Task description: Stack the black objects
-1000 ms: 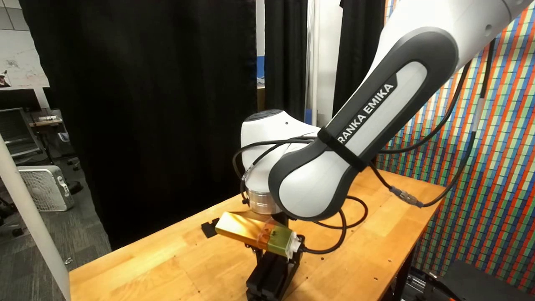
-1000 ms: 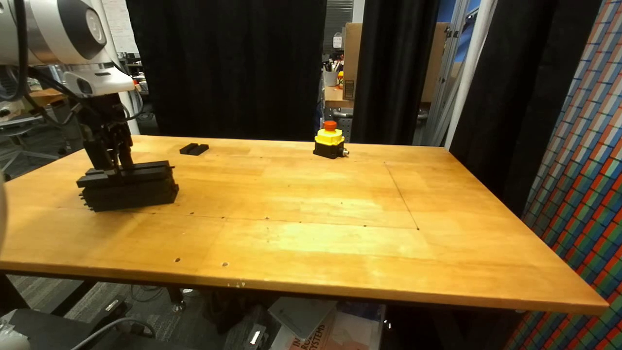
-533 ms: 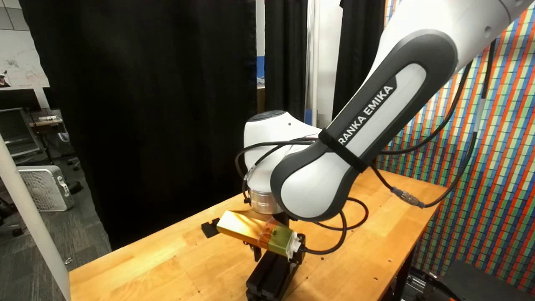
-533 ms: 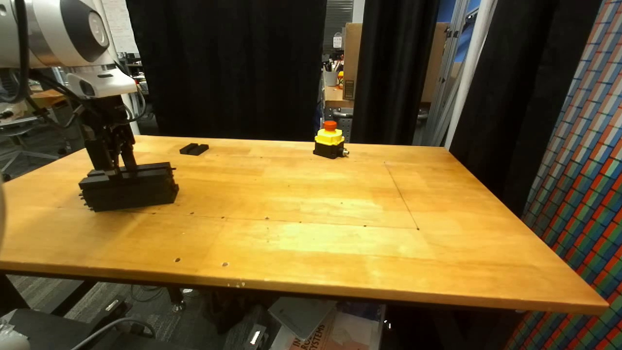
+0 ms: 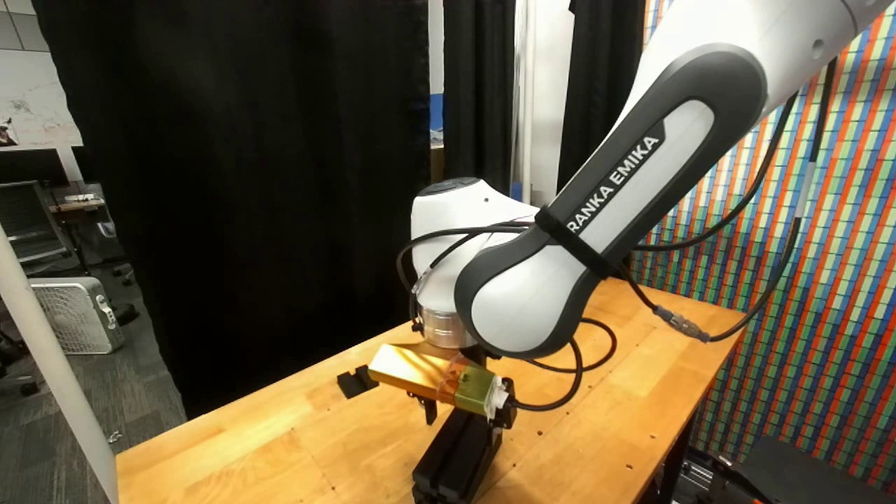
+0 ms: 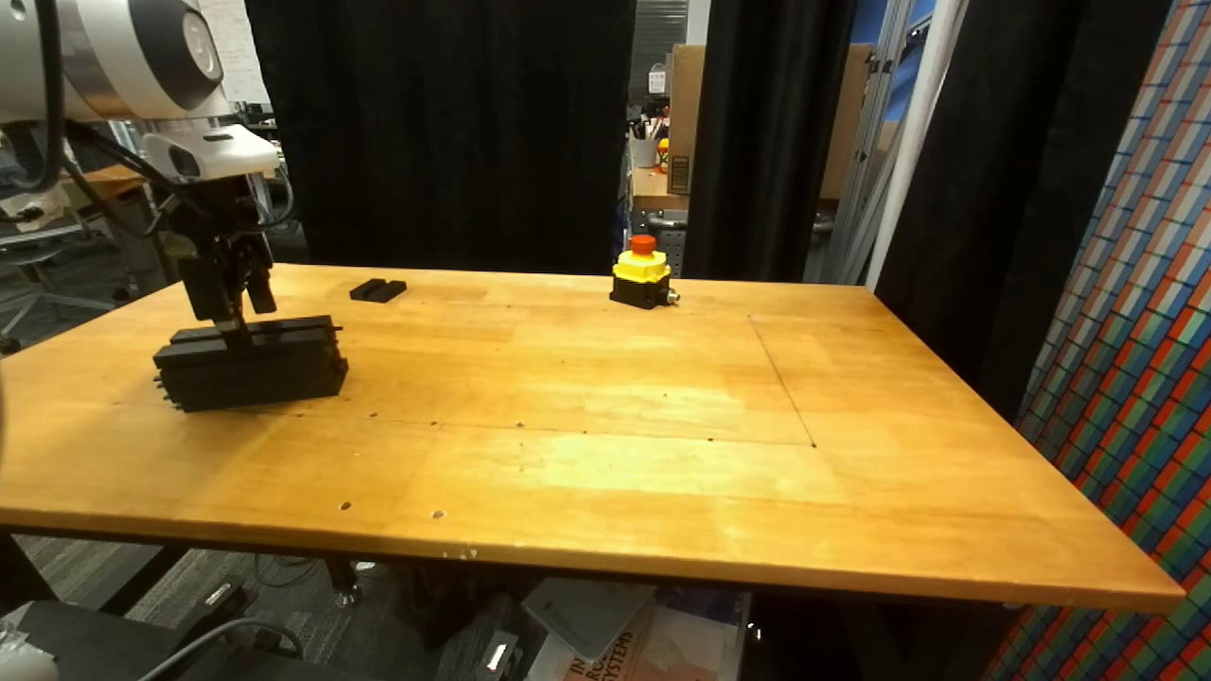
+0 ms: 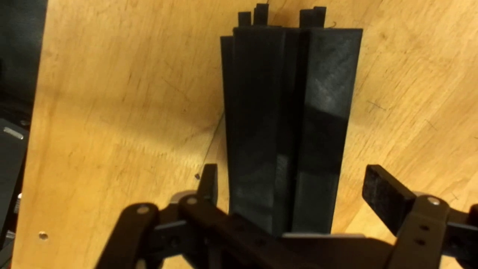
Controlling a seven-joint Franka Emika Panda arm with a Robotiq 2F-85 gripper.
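Matte black and straight-edged, the upper bar (image 7: 287, 127) lies along the lower bar (image 7: 228, 74) on the bench (image 7: 130, 93), a strip of the lower one showing on its 9 o'clock side in the wrist view. Expect both to handle as stiff and fairly light, probably hard plastic; their smooth faces may slide on each other if you nudge them. Your jaws stand spread, one off the 9 o'clock side and one off the 3, bench visible between each and the bars, so you pinch nothing. To square the upper bar, take it across its long sides near mid-length and spare the small tabs (image 7: 244, 18) at the 12 o'clock end, which look easiest to snap. Its long axis and groove (image 7: 298, 112) run close to 12 to 6 o'clock there. In an exterior view, the bars point nearly 9 to 3 o'clock, and the small slab (image 6: 378, 290) lies flat at 2 o'clock from them, well apart. Grip it low, by opposite edges; you cannot tell which way its longer side runs.
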